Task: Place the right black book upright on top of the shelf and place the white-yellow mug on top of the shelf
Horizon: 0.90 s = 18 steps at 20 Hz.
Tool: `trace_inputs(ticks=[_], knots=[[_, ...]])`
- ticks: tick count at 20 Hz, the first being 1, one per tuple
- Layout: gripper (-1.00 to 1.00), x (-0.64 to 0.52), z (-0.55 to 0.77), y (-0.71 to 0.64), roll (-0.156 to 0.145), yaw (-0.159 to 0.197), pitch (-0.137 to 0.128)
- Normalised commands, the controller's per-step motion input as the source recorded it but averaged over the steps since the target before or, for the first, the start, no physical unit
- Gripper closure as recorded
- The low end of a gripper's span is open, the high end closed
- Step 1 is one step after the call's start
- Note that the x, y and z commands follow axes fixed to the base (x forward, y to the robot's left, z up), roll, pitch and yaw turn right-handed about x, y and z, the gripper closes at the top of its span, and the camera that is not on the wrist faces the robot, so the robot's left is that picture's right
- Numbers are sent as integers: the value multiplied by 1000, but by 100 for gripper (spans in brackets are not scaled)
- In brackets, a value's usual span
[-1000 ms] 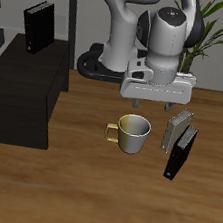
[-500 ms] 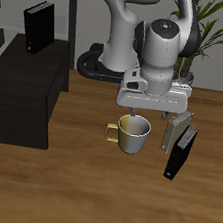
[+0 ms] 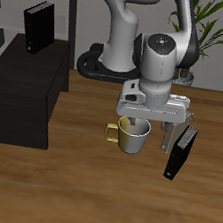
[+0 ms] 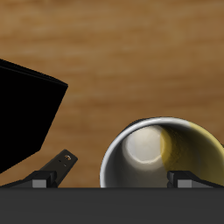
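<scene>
1. Hand (image 3: 149,124) spread open, fingers pointing straight down, hanging low over the white-yellow mug (image 3: 133,137) and gripping nothing.
2. One finger (image 3: 129,120) down at the mug's far rim, about over its opening; the other finger (image 3: 169,135) down outside the mug, between the mug and the books. Contact with the rim cannot be told.
3. Mug upright on the bench (image 3: 71,193), near the middle, its squarish yellow handle (image 3: 112,133) pointing toward the shelf (image 3: 25,96).
4. From the wrist camera, mug (image 4: 164,153) seen from above, pale rim and mustard-yellow inside showing, just beside a black book (image 4: 26,114).
5. Right black book (image 3: 37,27) already upright on the flat top of the shelf, toward its far edge, well apart from the hand.
6. Shelf standing on the bench, well apart from the mug.
7. Another black book (image 3: 180,156) standing tilted just beside the mug, on the side away from the shelf, nearer the front edge than the hand's outer finger.
8. Grey-beige book (image 3: 183,128) just behind that black one, partly hidden by the hand.
9. Green plant (image 3: 210,22) at the far side, behind the arm.
</scene>
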Motion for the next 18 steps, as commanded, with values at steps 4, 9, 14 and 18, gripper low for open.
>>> trace_inputs(ticks=[4,9,14,18], knots=[[-100,62,-236,-4,2,-25,37],[-100,75,-189,-102,-14,-28,34],[-100,83,-266,-54,2,-33,54],[100,19,-238,28,14,-26,34]])
